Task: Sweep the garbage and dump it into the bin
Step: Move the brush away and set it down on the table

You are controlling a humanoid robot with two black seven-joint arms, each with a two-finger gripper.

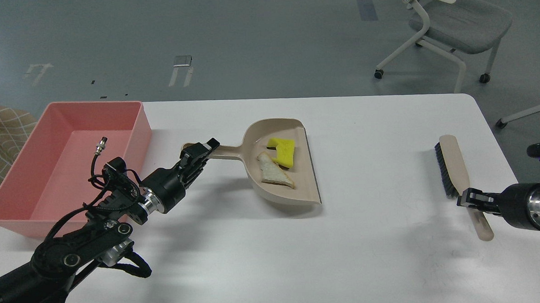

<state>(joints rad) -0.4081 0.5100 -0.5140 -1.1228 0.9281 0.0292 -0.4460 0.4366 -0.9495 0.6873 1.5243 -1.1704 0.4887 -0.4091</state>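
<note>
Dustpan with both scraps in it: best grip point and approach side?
Grip the dustpan by its long handle, from the left, bin side. The handle juts that way, where the left gripper sits on it. The sponge piece and bread slice fill the scoop.

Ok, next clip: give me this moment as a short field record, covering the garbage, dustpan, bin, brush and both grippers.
garbage: yellow sponge piece and bread slice, both lying in the dustpan
dustpan: on the white table, handle pointing toward the left gripper
left gripper: shut on the dustpan handle
bin: pink, at the table's left end, no garbage inside
brush: lying on the table at right
right gripper: at the brush handle, grip unclear
step left: dumping into the bin
</note>
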